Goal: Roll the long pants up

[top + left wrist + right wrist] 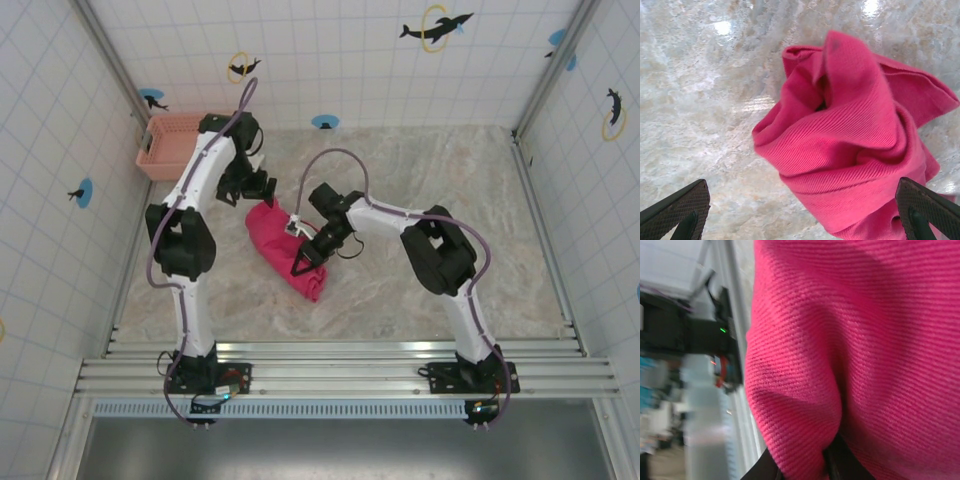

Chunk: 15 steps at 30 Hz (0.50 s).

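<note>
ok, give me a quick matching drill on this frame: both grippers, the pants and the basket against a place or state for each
Things:
1. left gripper
2. right gripper
3. pants
4. basket

Place or state:
A. far left corner of the table
B. jaws closed on pink cloth
C. bunched up mid-table
D. jaws wide open, holding nothing

Pairs: 1-D, 2-B, 3-C, 4-A
</note>
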Each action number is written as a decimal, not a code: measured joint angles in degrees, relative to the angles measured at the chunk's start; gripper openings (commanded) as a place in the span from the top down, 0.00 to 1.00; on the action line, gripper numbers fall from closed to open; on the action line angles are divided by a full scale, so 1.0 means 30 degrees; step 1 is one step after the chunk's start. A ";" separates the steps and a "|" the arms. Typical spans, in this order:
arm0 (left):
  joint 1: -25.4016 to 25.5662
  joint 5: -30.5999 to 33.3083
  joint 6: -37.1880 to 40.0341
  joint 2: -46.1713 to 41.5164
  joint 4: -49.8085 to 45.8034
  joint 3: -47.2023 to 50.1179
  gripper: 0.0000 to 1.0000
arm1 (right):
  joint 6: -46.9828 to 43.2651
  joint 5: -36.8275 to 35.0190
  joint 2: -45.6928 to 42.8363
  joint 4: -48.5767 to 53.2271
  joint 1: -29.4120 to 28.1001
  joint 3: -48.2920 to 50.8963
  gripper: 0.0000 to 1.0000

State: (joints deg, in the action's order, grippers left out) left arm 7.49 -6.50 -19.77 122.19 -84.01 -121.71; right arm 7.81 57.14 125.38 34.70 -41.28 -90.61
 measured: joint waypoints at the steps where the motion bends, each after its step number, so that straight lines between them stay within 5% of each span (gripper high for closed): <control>1: 0.0000 0.0138 0.0007 -0.0095 -0.0029 0.0087 0.02 | 0.1049 0.0787 -0.0007 -0.1013 0.0219 0.0517 0.96; 9: 0.0022 0.0270 -0.0095 -0.2208 0.0495 0.4743 0.02 | 0.7686 0.3381 -0.0007 -0.8415 0.2404 0.3126 0.96; 15: 0.0022 -0.3184 -0.2127 -0.4852 0.4065 1.1322 0.03 | 1.0389 0.3592 0.0430 -1.1322 0.3344 0.3701 0.96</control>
State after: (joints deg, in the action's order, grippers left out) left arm 7.55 -16.05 -26.15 107.63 -71.81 -87.74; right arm 38.98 67.92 126.67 0.73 -31.24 -79.50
